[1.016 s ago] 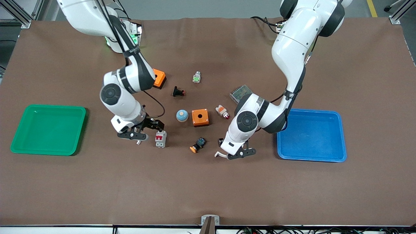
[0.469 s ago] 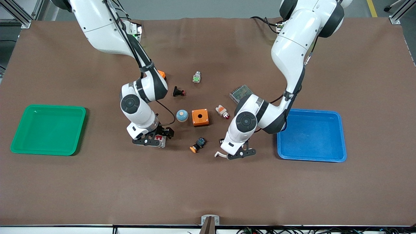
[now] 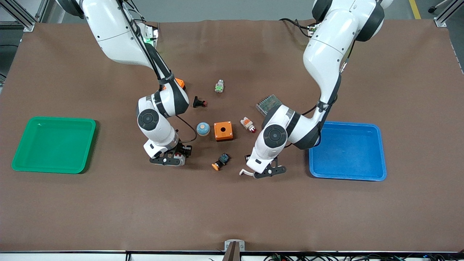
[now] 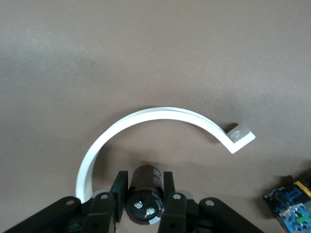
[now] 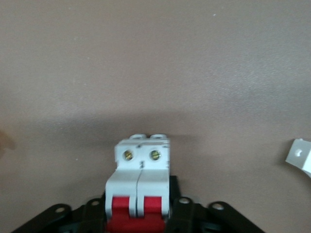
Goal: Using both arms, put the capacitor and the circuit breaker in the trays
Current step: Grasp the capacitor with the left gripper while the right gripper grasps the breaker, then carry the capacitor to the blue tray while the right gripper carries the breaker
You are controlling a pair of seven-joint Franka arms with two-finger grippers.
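The capacitor (image 4: 146, 190), a small dark cylinder with two pale terminals on its end, lies on the brown mat between the fingers (image 4: 119, 191) of my left gripper (image 4: 145, 194), which press on both its sides. In the front view the left gripper (image 3: 265, 171) is low on the mat and hides the capacitor. The circuit breaker (image 5: 141, 182), white-grey with red levers, sits between the jaws of my right gripper (image 5: 140, 213). In the front view the right gripper (image 3: 170, 158) is down over the breaker (image 3: 178, 156), which barely shows.
A white curved clip (image 4: 146, 116) lies by the capacitor. A green tray (image 3: 21, 145) is at the right arm's end and a blue tray (image 3: 348, 177) at the left arm's end. Between the grippers are an orange-capped button (image 3: 220, 162), an orange box (image 3: 223, 131) and a blue dome (image 3: 203, 128).
My right gripper moved from beside the circuit breaker to over it, came down around it and closed in. The left arm has not moved.
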